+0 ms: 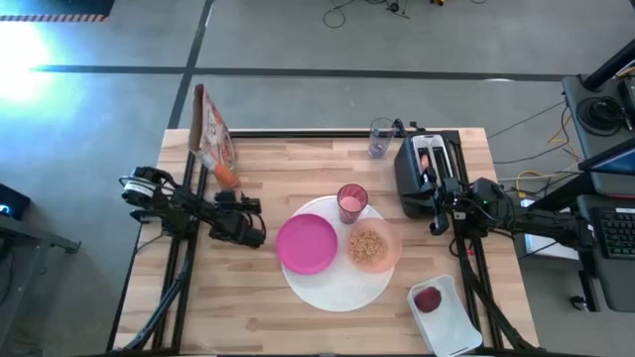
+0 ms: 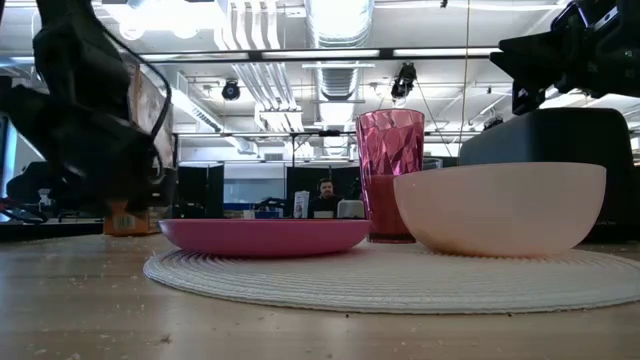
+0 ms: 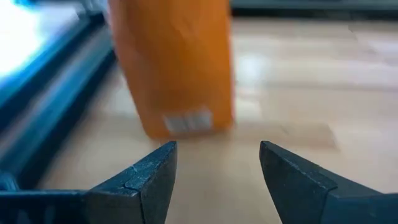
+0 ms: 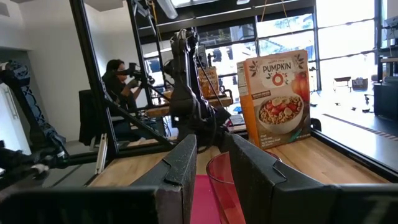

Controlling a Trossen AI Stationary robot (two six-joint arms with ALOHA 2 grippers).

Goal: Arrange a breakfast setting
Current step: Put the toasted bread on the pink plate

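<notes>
A large white round disc (image 1: pixel 332 283) lies on the wooden table. On it rest a magenta plate (image 1: pixel 307 243), a peach bowl (image 1: pixel 372 246) with cereal, and a pink tumbler (image 1: pixel 352 201). These also show in the low view: the plate (image 2: pixel 265 235), the bowl (image 2: pixel 500 205) and the tumbler (image 2: pixel 390 170). A small red fruit (image 1: pixel 429 297) lies in the white tray (image 1: pixel 458 327). My left gripper (image 3: pixel 217 162) is open and empty, pointing at the foot of the orange cereal box (image 3: pixel 177 68). My right gripper (image 4: pixel 211 155) is open by a narrow gap and empty. It stands beside the black toaster (image 1: pixel 422 174), facing the tumbler (image 4: pixel 221 177).
The cereal box (image 1: pixel 211 134) stands at the table's far left. A clear glass (image 1: pixel 381 137) stands at the far edge, left of the toaster. Something pale sits in the toaster's slot (image 1: pixel 427 159). A person shows in the room beyond the table (image 4: pixel 118 78).
</notes>
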